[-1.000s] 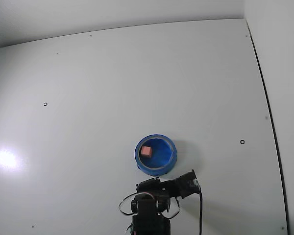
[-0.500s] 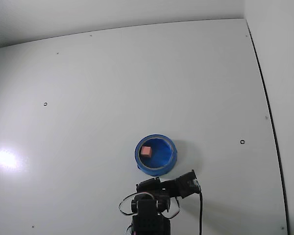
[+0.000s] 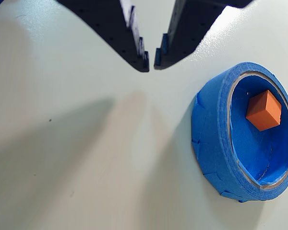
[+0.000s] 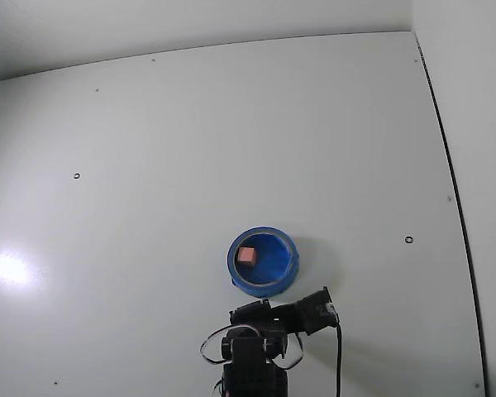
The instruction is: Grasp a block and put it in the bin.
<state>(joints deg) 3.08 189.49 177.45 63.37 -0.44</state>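
Note:
The block (image 3: 263,110) is a small salmon-orange cube lying inside the bin (image 3: 211,129), a round blue bowl with a thick rim. In the fixed view the block (image 4: 246,255) rests in the left part of the bin (image 4: 283,279). My gripper (image 3: 151,61) enters the wrist view from the top, its black fingertips almost touching with nothing between them, over bare table to the left of the bin. In the fixed view the gripper (image 4: 238,314) sits folded low on the arm, just below the bin.
The white table (image 4: 231,149) carries a few small dark screw holes and ends in a dark seam (image 4: 455,198) at the right. The arm's base (image 4: 252,372) and a black cable (image 4: 339,364) sit at the bottom edge. A light glare (image 4: 8,267) lies at the left.

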